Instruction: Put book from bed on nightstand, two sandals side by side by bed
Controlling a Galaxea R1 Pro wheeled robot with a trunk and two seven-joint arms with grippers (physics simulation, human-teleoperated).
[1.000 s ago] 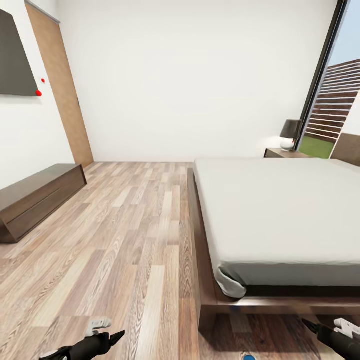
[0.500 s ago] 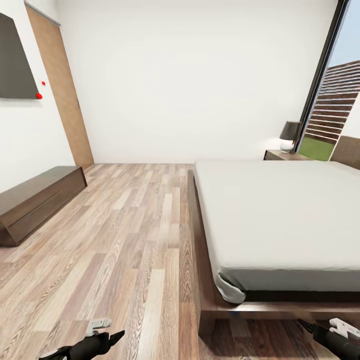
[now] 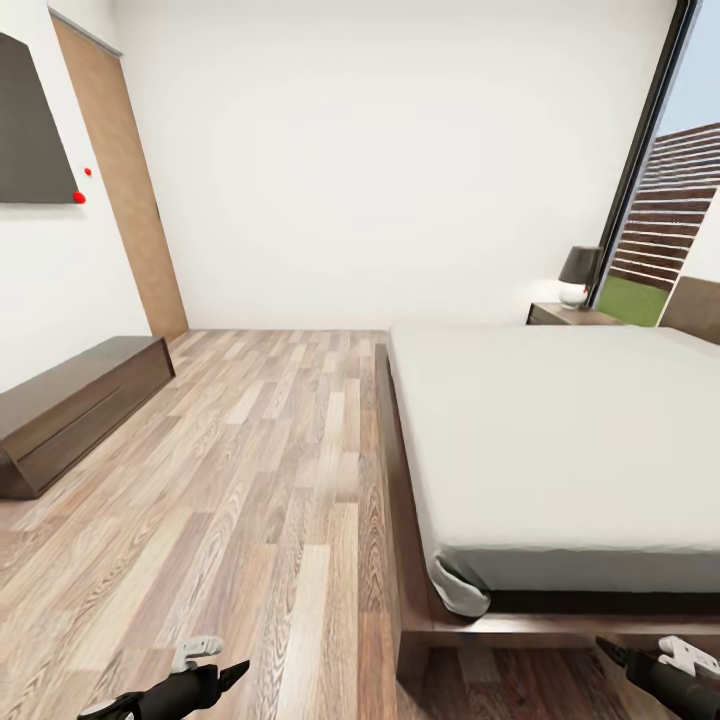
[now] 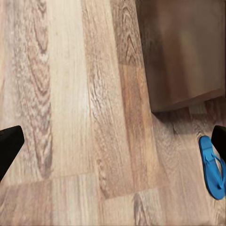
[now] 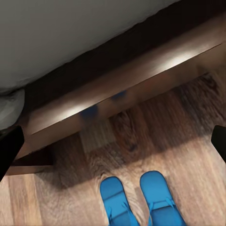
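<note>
Two sandals (image 5: 136,200) are seen side by side near the bed (image 5: 117,89); both grippers (image 4: 113,146) (image 5: 113,146) are spread, nothing held.

sandals (image 5: 139,197) side by side before bed (image 5: 117,89)

The left arm (image 3: 165,695) is matte black, rounded and tapering toward a slim, pointed black finger (image 3: 236,671). A small pale grey bracket (image 3: 197,651) with dark holes sits on its top. The right arm (image 3: 672,686) looks the same: black, tapering to a thin dark tip, with a light grey bracket (image 3: 686,655) mounted above. In both wrist views the fingertips (image 4: 9,147) appear as plain black blunt wedges.
</note>
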